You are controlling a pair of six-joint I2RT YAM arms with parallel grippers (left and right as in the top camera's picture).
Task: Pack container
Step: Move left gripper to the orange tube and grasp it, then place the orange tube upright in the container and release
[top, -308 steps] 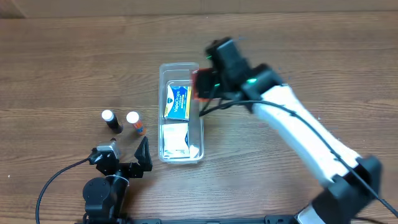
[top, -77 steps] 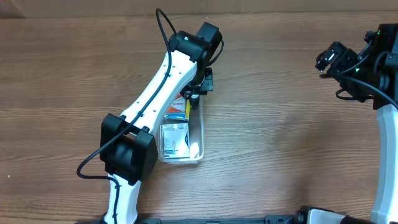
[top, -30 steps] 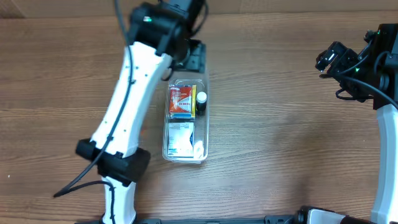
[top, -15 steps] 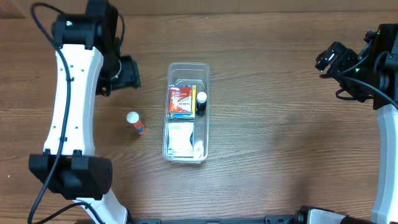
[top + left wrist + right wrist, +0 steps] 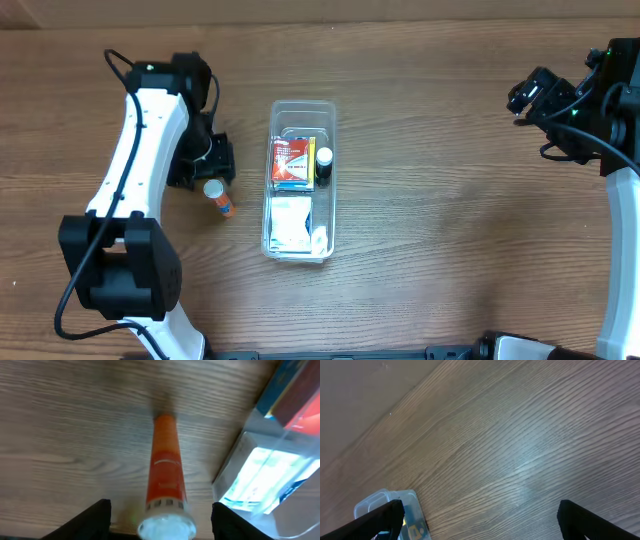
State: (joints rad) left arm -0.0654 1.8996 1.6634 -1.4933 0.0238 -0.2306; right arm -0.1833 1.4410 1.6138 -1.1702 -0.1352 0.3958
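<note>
Now container point(image 5: 330, 205) sits center frame on tabletop point(image 5: 450, 250), long side running top to bottom. Inside: red-blue packet point(image 5: 291, 163) and black bottle point(image 5: 324, 160) in upper half, white packets point(image 5: 288, 225) in lower half. Orange glue stick point(image 5: 218, 197) with white cap is just left of container, apart from it. Over it, left jaws wide, fingers point(image 5: 92, 520) either side of cap, not touching. Upper right of overhead view, right jaws wide, holding nothing, well apart from container.

White tubular links point(image 5: 135, 150), black joint housings point(image 5: 120, 270), thin black cables point(image 5: 116, 62); the left tool point(image 5: 159, 510) is black.
</note>
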